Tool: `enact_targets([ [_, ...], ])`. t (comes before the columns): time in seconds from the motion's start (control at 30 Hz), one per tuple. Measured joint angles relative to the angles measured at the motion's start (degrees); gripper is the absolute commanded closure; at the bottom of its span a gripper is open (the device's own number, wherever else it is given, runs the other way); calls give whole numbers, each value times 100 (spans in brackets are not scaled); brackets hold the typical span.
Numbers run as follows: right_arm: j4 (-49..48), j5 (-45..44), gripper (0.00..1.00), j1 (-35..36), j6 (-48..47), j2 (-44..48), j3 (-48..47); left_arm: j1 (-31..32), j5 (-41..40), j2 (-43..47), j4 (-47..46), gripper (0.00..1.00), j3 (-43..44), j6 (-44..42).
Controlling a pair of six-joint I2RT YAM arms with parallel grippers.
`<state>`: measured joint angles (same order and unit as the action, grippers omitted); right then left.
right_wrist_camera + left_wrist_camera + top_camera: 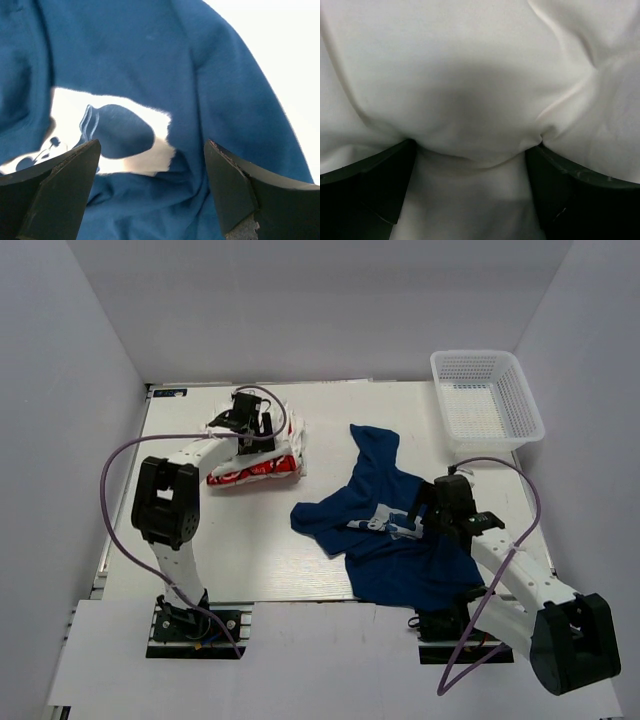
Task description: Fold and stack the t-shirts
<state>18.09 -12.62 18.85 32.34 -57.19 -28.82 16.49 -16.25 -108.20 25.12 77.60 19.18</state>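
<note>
Left gripper [244, 420] is pressed down into the white cloth of the white-and-red t-shirts [258, 462], a bundle lying at the far left of the counter [250, 550]. Its fingers [385, 185] stand spread, with cloth bulging up between them but not clamped. At centre-right the navy t-shirt [385, 540] lies crumpled, its pale print [378, 525] facing up. Right gripper [424, 512] hangs just over that shirt beside the print, jaws wide apart and holding nothing. A white mesh basket [487, 400] sits at the far right corner, apart from both shirts.
</note>
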Motion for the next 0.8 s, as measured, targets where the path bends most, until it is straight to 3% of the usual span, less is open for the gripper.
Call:
enact_targets([
  [0.2, -101, -372, 10, -11, -50, -487, -293, -522, -28, -844, -577, 0, 922, -999],
  [0.6, -656, -133, 10, -42, -271, -1836, -1060, -1759, -264, -2092, -1853, 0, 2273, -3401],
  [0.8, -789, 74, 10, -46, -352, -2293, -1362, -2282, -245, -3134, -1250, 0, 4103, -3943],
])
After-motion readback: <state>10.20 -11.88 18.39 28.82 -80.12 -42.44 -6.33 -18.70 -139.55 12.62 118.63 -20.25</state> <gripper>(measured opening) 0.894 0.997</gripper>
